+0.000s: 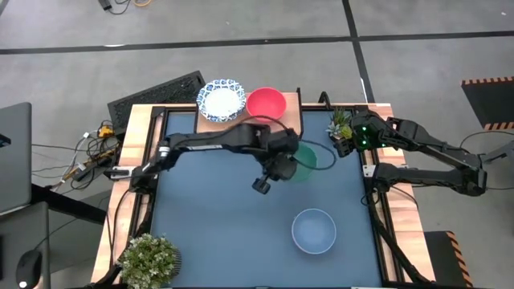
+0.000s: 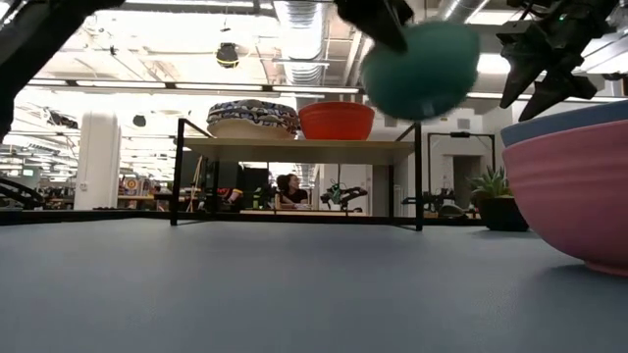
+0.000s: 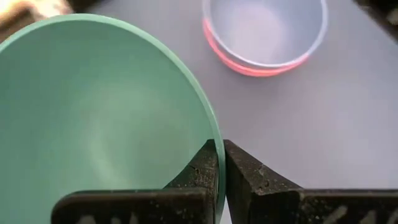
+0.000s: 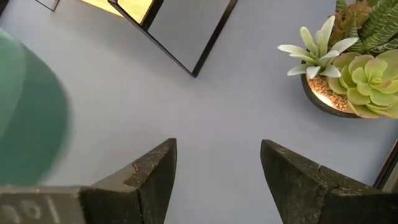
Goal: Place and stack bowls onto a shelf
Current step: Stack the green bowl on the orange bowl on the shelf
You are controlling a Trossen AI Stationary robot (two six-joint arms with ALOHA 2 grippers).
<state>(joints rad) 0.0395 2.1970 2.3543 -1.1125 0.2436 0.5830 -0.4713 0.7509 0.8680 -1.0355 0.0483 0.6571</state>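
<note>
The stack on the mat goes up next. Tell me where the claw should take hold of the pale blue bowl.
Take the pale blue bowl by its rim, coming straight down. It sits upright and open, nested in a pink bowl, so only its thin lip stands free: one finger inside, one outside. The side towards the empty, open right claw looks unobstructed; the left claw is shut on the green bowl.

Probably a robotics lab: exposed ceiling ducts [image 2: 299, 39], seated person [image 2: 290, 189] behind.
</note>
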